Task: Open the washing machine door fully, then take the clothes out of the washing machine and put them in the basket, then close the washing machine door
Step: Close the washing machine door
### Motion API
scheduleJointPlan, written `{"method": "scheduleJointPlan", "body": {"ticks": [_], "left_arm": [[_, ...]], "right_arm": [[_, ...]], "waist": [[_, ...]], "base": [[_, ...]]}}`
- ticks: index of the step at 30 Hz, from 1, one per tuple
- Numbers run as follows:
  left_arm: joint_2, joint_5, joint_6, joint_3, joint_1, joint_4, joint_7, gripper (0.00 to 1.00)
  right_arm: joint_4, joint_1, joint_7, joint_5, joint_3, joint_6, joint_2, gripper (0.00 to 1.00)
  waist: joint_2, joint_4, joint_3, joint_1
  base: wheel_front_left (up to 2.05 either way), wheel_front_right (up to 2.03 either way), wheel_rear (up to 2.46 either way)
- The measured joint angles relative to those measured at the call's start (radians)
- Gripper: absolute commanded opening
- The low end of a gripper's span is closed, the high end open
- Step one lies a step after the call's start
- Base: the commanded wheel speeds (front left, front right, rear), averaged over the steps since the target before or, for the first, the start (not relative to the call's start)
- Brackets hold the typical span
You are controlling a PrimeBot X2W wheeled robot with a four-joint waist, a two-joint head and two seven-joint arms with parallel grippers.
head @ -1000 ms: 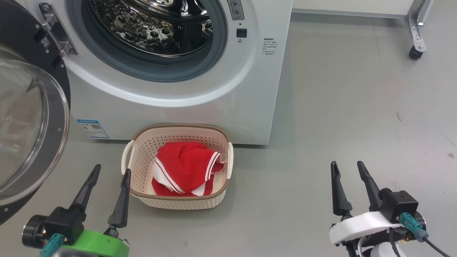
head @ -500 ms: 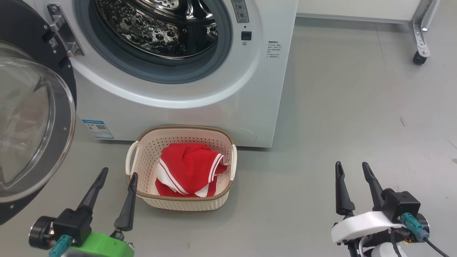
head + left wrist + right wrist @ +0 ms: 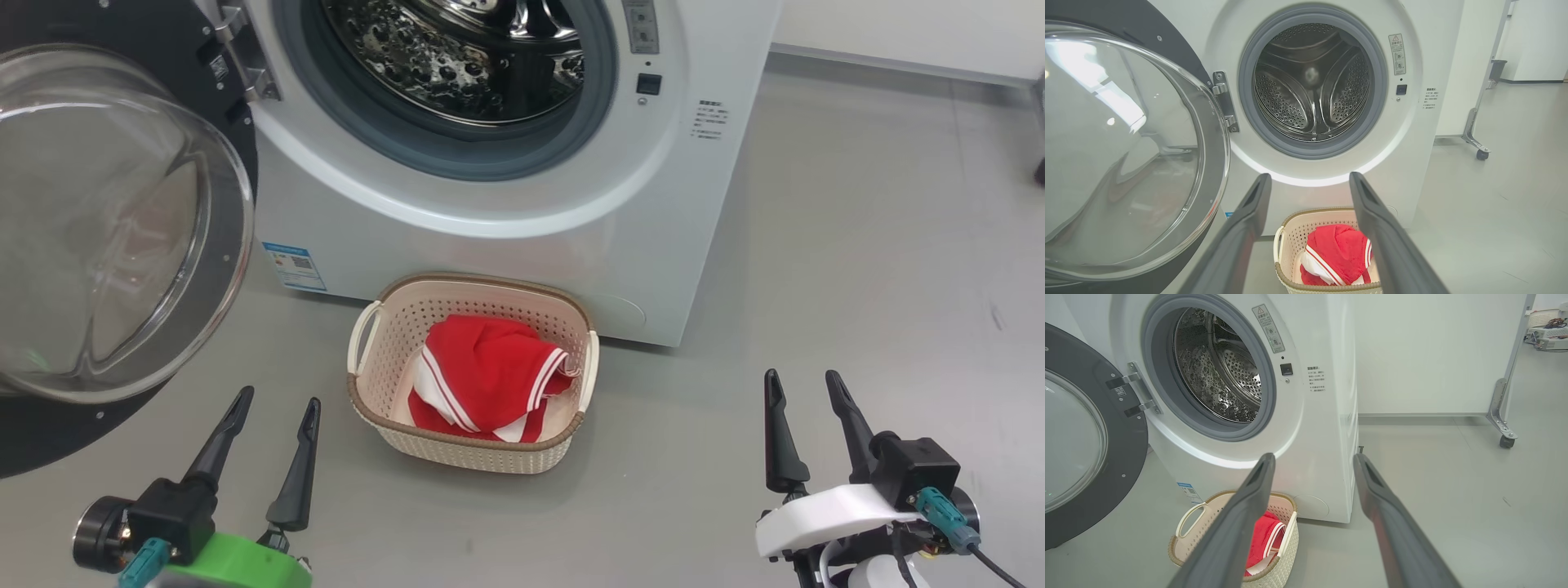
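Two steps done: washing machine door (image 3: 122, 229) wide; clothes (image 3: 486, 376) in basket (image 3: 465, 453).
Remaining: shut it.
Tools: left tool (image 3: 278, 398), right tool (image 3: 800, 376) released, empty.

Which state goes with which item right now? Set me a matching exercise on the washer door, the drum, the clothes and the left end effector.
Column one:
1. washing machine door
2. drum
3. red clothes
4. left end effector

Column two:
A. lying in the basket
B. open, holding nothing
C. standing wide open
D. bare metal, no clothes seen inside

Pairs: 1-C, 2-D, 3-A, 4-B.
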Motion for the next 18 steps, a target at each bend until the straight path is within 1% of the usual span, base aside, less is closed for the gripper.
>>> {"method": "scheduleJointPlan", "body": {"ticks": [2, 6, 8, 14, 18], "left_arm": [[0.0, 0.0, 0.0, 0.003, 0.0, 0.002, 0.0, 1.0], [-0.001, 0.0, 0.0, 0.016, 0.0, 0.005, 0.0, 1.0], [-0.002, 0.0, 0.0, 0.019, 0.0, 0.008, 0.0, 1.0], [-0.007, 0.007, 0.0, 0.021, 0.0, 0.019, 0.0, 1.0], [-0.013, 0.01, 0.0, 0.025, 0.0, 0.022, 0.0, 1.0]], "right_arm": [[0.0, 0.0, 0.0, 0.0, 0.002, 0.007, 0.0, 1.0], [0.006, 0.0, 0.0, 0.0, 0.006, 0.009, 0.0, 1.0], [0.01, 0.0, 0.0, 0.0, 0.008, 0.017, 0.0, 1.0], [0.021, 0.0, 0.0, -0.001, 0.015, 0.018, 0.0, 1.0], [0.024, 0.0, 0.0, -0.001, 0.018, 0.026, 0.0, 1.0]], "waist": [[0.0, 0.023, 0.001, 0.0], [0.0, 0.073, 0.0, 0.0], [0.0, 0.099, -0.001, 0.0], [0.0, 0.18, -0.009, 0.0], [0.0, 0.231, -0.017, 0.0]], "base": [[0.0, 0.0, 0.0], [0.0, 0.0, 0.0], [0.0, 0.0, 0.0], [0.0, 0.0, 0.0], [0.0, 0.0, 0.0]]}}
